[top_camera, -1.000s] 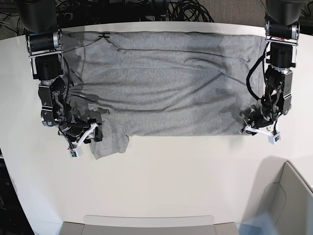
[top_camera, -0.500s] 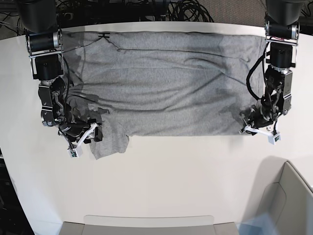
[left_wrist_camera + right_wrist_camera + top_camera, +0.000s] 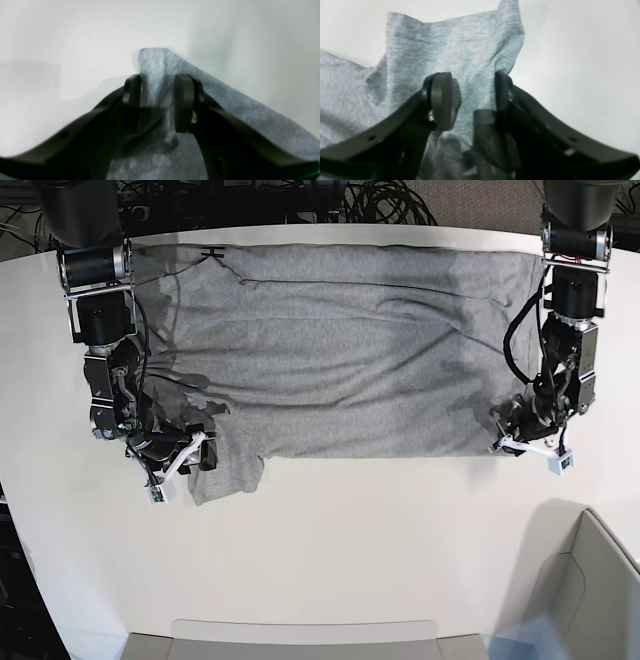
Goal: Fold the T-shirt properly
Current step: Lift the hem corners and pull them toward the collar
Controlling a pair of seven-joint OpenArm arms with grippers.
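Grey cotton T-shirt (image 3: 340,350) looks light and limp, so we take its corners lying between the part-open fingers of our left gripper (image 3: 157,100) and right gripper (image 3: 470,100), neither pinching yet.

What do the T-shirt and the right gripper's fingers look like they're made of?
T-shirt: soft heather-grey knit, probably cotton jersey; the mottled weave, limp wrinkles and matte look suggest it. Right gripper fingers: matte black moulded plastic, possibly rubber-faced pads; smooth rounded edges, no metallic shine.
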